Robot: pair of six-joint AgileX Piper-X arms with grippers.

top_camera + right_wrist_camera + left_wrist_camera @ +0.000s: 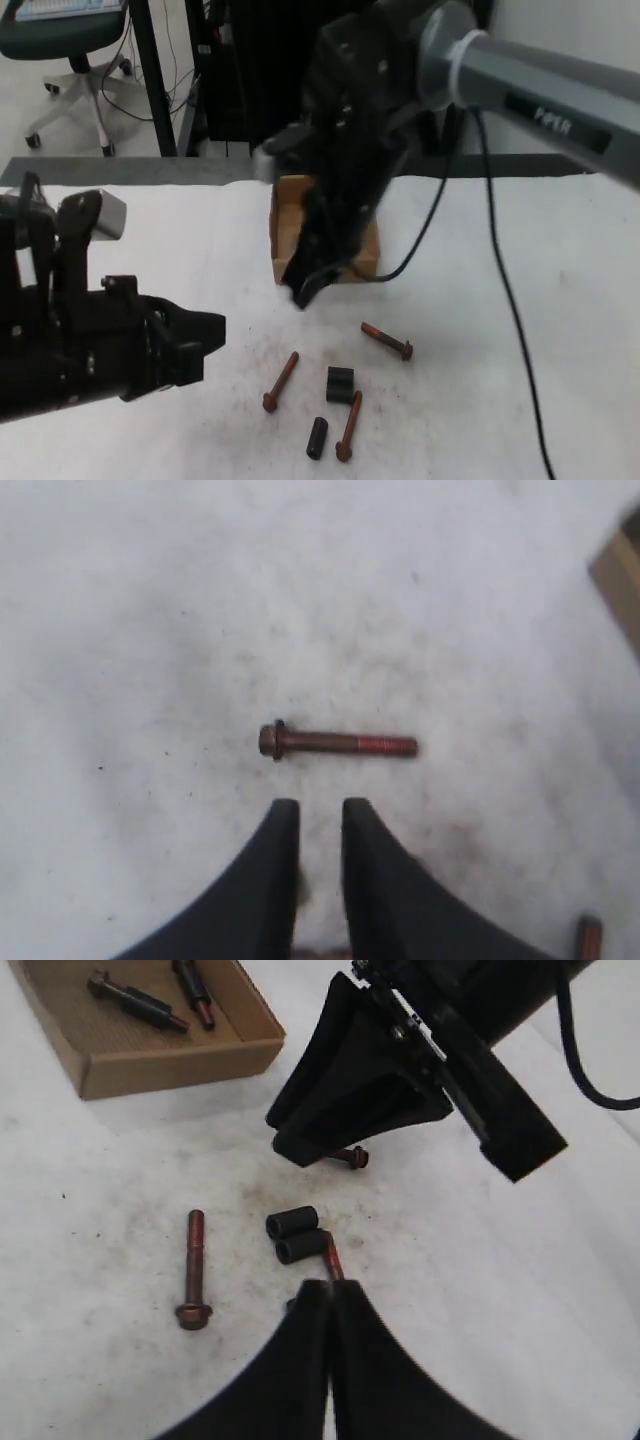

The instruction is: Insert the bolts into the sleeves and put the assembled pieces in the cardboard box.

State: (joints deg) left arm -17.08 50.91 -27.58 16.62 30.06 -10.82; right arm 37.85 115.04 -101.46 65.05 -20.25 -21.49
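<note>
As the left gripper point(330, 1286) hangs over the bench's point(520, 400) left side, fingers pressed tight together on nothing, one bolt point(331, 1256) lies just past its tips, its end touching a pair of black sleeves point(291, 1223) set side by side. A second bolt point(193, 1270) lies loose beside them. Farther out, the right gripper point(320, 806) points down, fingers a slim gap apart and empty, near a third bolt point(335, 744). Toward the far edge, the cardboard box point(180, 1068) holds two assembled pieces point(135, 998).
</note>
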